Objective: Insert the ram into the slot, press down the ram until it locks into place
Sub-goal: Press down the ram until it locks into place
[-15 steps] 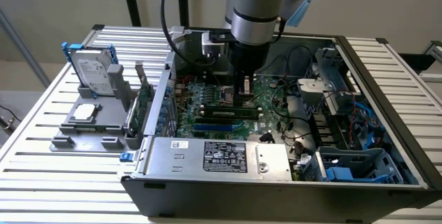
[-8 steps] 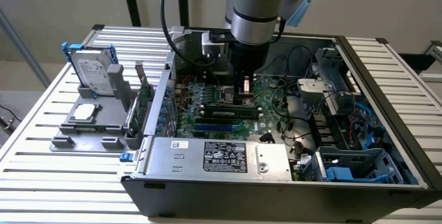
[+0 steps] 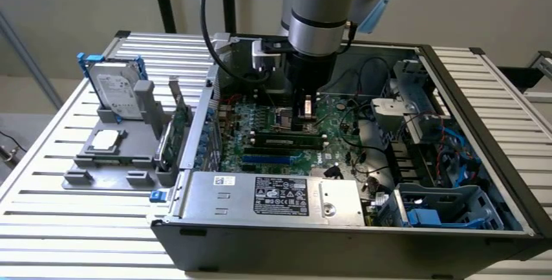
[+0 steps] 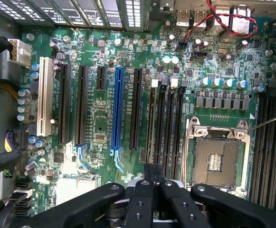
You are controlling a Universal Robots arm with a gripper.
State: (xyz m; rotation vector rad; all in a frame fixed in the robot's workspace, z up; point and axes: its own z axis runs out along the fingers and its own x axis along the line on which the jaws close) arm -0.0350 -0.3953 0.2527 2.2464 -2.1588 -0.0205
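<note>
Slatted metal tabletop (image 3: 77,228) carries an open computer case (image 3: 345,244), with a grey fixture (image 3: 108,157) holding a hard drive (image 3: 116,89) just beside it on the exterior view's left. The arm reaches straight down into the case, and its claw (image 3: 304,119) hangs low over the motherboard (image 3: 258,115).

The ram (image 3: 282,141) appears to be the long dark stick standing on edge in a socket of the board. Whether it is fully seated I cannot say, as the latches are too small to read. Its long axis runs across the exterior view from left to right. It lies just on the camera's side of the claw, near it but apart, so the stick is crosswise in front of the fingertips rather than under them.

In the wrist view the claw (image 4: 155,176) has its fingers (image 4: 146,190) drawn together with no gap showing, and I make out nothing held between them. Just past the tips lie the black memory sockets (image 4: 166,128), side by side and running lengthwise away from the claw, with the processor socket (image 4: 217,159) right beside them.
</note>
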